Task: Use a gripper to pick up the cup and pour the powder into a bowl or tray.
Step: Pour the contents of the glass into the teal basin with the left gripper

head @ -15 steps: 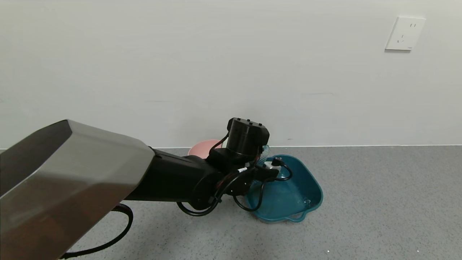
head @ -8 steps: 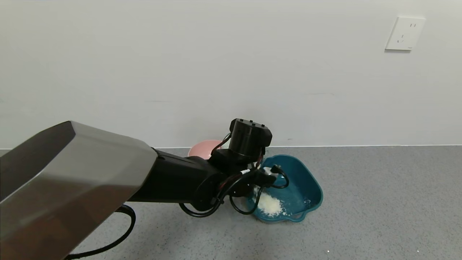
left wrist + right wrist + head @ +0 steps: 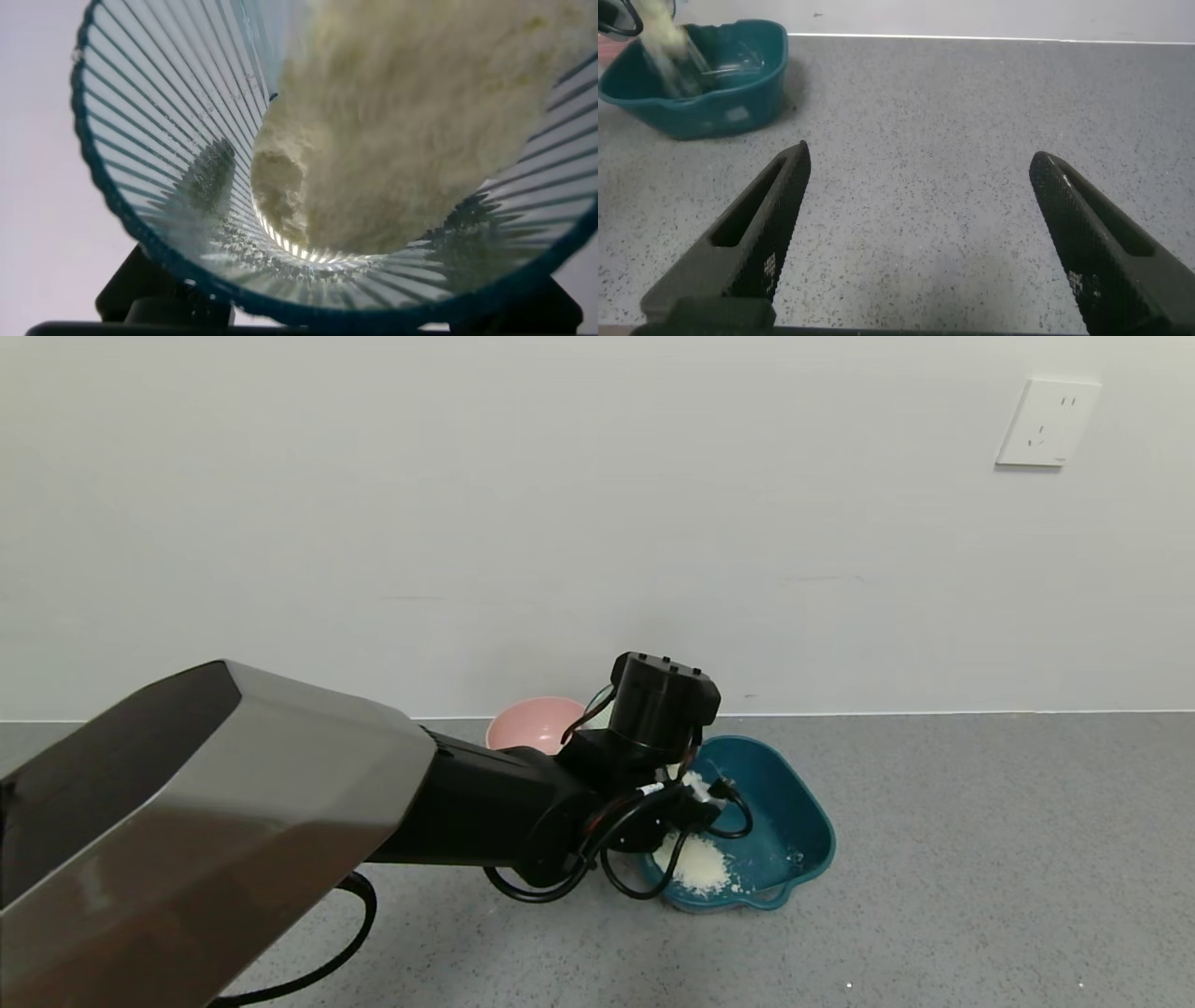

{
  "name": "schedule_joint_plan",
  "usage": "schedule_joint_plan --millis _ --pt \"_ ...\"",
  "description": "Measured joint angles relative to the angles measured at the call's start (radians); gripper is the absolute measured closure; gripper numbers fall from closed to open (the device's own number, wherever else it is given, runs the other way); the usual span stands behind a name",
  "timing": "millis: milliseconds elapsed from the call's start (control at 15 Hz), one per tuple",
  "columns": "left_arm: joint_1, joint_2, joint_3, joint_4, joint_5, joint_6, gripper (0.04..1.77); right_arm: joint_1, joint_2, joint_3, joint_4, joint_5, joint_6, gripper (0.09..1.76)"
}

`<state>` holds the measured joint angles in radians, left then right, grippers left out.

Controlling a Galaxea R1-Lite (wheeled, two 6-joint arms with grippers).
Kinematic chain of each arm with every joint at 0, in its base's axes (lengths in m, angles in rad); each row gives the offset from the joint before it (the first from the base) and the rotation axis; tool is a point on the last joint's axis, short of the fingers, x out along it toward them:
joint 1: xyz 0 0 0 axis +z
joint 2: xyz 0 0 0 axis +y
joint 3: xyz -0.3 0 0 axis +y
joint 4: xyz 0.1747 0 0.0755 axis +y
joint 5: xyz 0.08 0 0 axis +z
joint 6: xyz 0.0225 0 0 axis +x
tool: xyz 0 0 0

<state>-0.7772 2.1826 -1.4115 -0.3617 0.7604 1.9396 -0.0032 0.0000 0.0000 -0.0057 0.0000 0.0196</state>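
Grey speckled floor point(image 3: 980, 859) against a white wall point(image 3: 467, 504), and you were mid-pour. From the left, your left gripper point(image 3: 686, 793) reached over the teal tray point(image 3: 803, 826), clenched on the ribbed cup point(image 3: 187, 168), tipped mouth-down. Powder point(image 3: 695, 863) was sliding out and heaping in the tray's near corner; the pink bowl point(image 3: 532, 723) sat behind, untouched. Next, I'd judge, you needed to hold the tilt until the cup emptied. Your right gripper point(image 3: 920, 238) hung spread wide, idle, off right.

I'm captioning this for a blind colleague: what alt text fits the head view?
The left hand tips the cup over a teal tray on the grey floor, with white powder heaped inside. A pink bowl sits behind the arm, near the wall.
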Motion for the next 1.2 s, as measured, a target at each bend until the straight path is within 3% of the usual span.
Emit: schedule_joint_plan --millis 267,1200 --pt "0.001 0.001 -0.015 0.003 0.003 0.074 0.55 0.0 0.0 0.0 0.0 0.0 0.0 0.14" --pt "0.01 -0.019 -0.014 0.011 0.001 0.037 0.55 0.0 0.0 0.0 0.0 0.0 0.0 0.14"
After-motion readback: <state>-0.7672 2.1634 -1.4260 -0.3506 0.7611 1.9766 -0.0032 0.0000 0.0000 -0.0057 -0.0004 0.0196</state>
